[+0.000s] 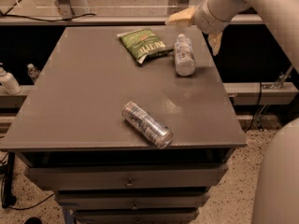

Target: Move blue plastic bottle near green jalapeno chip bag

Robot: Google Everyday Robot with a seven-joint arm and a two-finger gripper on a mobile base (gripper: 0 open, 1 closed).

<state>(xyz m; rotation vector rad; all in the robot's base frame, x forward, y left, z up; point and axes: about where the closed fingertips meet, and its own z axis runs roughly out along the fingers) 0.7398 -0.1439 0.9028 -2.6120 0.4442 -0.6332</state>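
Observation:
The blue plastic bottle point(184, 55) lies on its side on the grey table point(93, 97), its cap end toward the back. The green jalapeno chip bag point(145, 45) lies flat just to the bottle's left, its right edge almost touching the bottle. My gripper point(200, 28) is above and behind the bottle, at the table's back right. It is open and empty. One pale finger point(182, 17) points left. The other finger point(216, 42) points down to the right of the bottle.
A shiny silver-blue can point(147, 124) lies on its side near the table's front edge. A small white pump bottle point(8, 80) stands on a low shelf at the left. Drawers point(126, 183) sit under the tabletop. My white arm point(261, 3) crosses the upper right.

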